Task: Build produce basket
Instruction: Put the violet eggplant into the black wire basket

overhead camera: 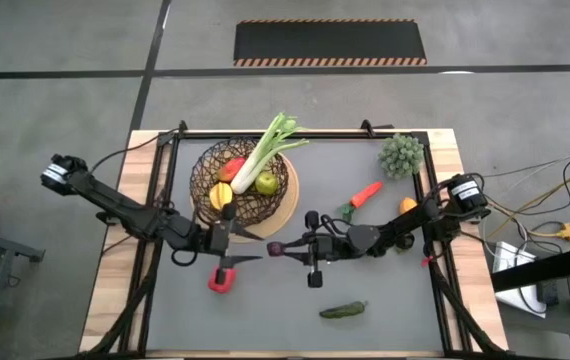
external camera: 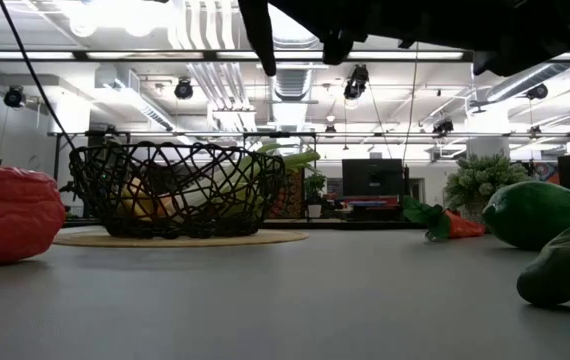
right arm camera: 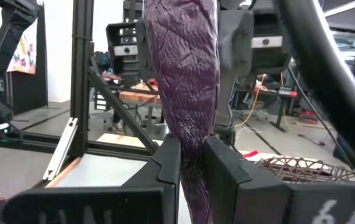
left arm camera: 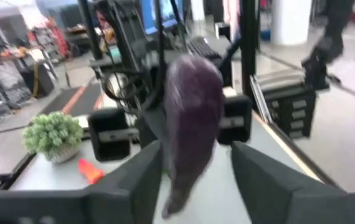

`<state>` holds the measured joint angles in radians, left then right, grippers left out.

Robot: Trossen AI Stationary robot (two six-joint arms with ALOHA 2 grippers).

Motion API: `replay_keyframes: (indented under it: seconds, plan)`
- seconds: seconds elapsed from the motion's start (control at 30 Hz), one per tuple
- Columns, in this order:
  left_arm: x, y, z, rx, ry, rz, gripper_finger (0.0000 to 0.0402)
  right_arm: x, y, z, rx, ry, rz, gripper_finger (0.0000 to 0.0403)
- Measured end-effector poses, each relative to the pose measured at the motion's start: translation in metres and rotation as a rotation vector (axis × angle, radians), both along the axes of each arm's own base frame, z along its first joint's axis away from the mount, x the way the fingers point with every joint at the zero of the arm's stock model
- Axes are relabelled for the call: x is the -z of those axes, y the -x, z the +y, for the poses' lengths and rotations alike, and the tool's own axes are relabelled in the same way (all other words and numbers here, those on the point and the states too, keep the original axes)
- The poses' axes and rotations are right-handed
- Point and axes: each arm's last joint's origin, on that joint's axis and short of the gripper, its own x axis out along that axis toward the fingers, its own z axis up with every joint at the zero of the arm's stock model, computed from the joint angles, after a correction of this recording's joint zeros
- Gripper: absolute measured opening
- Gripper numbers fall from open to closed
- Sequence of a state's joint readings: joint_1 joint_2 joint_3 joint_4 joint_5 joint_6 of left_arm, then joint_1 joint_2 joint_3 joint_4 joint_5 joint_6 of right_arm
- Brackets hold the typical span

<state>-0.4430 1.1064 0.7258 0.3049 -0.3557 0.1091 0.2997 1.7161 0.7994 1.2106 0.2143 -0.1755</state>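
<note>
A: Report the container. Where is it?

B: The round dark brown wire basket [overhead camera: 243,185] on a tan disc sits upper left of centre in the high view. It holds a long white-green leek [overhead camera: 268,148], a green apple [overhead camera: 266,183], a yellow lemon [overhead camera: 222,195] and a red-orange mango [overhead camera: 231,168].

A: Grippers?

B: At frame centre, the right gripper [right arm camera: 192,163] is clamped on a wrinkled purple eggplant [right arm camera: 187,74]. The left gripper [left arm camera: 193,168] faces it with fingers spread, the eggplant between them.

A: Loose items?

B: A red pepper [overhead camera: 221,280] lies lower left of centre, a dark cucumber [overhead camera: 343,310] lower centre, and an orange carrot [overhead camera: 364,194] right of the basket.
</note>
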Motion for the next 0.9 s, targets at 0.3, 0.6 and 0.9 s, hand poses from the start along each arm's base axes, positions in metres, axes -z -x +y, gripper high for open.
replay_keyframes:
  seconds: [0.3,0.6,0.9]
  plan:
    - [0.010,-0.017,-0.002,-0.038,0.023,-0.057,0.0261,0.000,-0.001,-0.003,0.036,-0.023,0.007,0.0036]
    - [0.020,-0.034,-0.004,-0.057,0.014,-0.097,0.0260,0.003,-0.001,-0.003,0.051,-0.020,0.026,0.0038]
    - [0.017,-0.032,-0.003,-0.057,0.015,-0.111,0.0203,0.004,-0.001,-0.003,0.055,-0.017,0.037,0.0041]
